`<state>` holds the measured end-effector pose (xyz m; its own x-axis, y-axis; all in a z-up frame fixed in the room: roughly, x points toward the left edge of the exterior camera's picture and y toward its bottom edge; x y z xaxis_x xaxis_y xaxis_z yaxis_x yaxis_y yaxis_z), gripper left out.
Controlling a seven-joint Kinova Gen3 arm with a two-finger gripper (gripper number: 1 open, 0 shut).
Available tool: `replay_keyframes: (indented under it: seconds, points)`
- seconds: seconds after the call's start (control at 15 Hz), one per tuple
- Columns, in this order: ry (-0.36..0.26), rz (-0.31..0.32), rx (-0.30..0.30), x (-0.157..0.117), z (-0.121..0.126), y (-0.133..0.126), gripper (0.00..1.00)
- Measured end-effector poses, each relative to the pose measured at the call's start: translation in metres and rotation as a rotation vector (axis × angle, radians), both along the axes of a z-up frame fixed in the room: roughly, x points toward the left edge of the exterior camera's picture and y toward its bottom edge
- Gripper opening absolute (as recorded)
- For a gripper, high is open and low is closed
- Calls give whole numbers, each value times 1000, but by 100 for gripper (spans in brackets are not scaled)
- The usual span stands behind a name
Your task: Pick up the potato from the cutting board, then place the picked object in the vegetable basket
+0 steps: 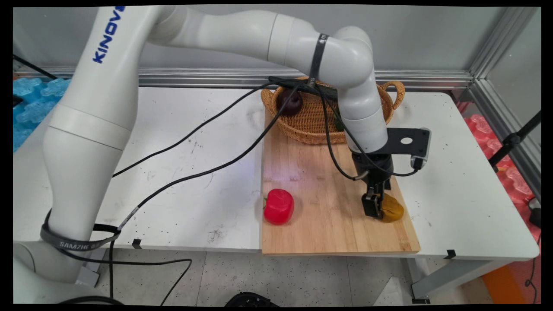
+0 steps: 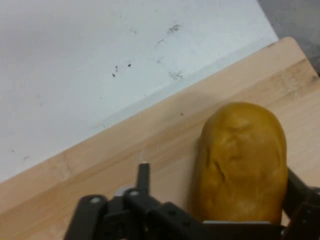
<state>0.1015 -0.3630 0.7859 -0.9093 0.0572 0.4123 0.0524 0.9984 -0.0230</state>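
Low over the right side of a wooden cutting board (image 1: 328, 194), the black hand (image 1: 376, 206) is down around a yellowish-brown potato (image 1: 392, 208), which lies on the board near its right edge. From the hand's own camera the potato (image 2: 239, 162) sits between the two sides of the black linkage, with a finger (image 2: 143, 176) showing on its left and more of the linkage pressed in at its right; the hand looks closed on it, with the potato resting on the wood. Bare white tabletop (image 2: 90, 75) runs just past the board's edge (image 2: 165, 107) in that view.

Elsewhere on the board, a red bell pepper (image 1: 278, 206) lies at the left edge, well apart from the hand. At the far end of the board stands a woven wicker basket (image 1: 302, 125) with handles, partly hidden by the arm; a dark, round purple fruit (image 1: 290, 102) lies inside it at the left. Black cables trail from the arm across the white tabletop (image 1: 181, 142).
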Motion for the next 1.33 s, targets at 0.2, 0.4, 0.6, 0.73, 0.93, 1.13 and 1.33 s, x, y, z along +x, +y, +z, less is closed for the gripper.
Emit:
replay_keyframes:
  seconds: [0.2, 0.4, 0.6, 0.73, 0.93, 1.13, 1.33]
  points:
    - [1, -17, 0, -3, -3, -2, 0]
    - [6, -25, 9, -2, 1, -1, 0]
    - [21, -16, 17, 8, 17, 1, 0]
    - [33, -2, 14, 17, 33, 2, 0]
    - [56, 65, 8, 40, 69, 5, 0]
    - [69, 181, 4, 72, 105, 6, 0]
    - [64, 319, 6, 109, 128, 5, 0]
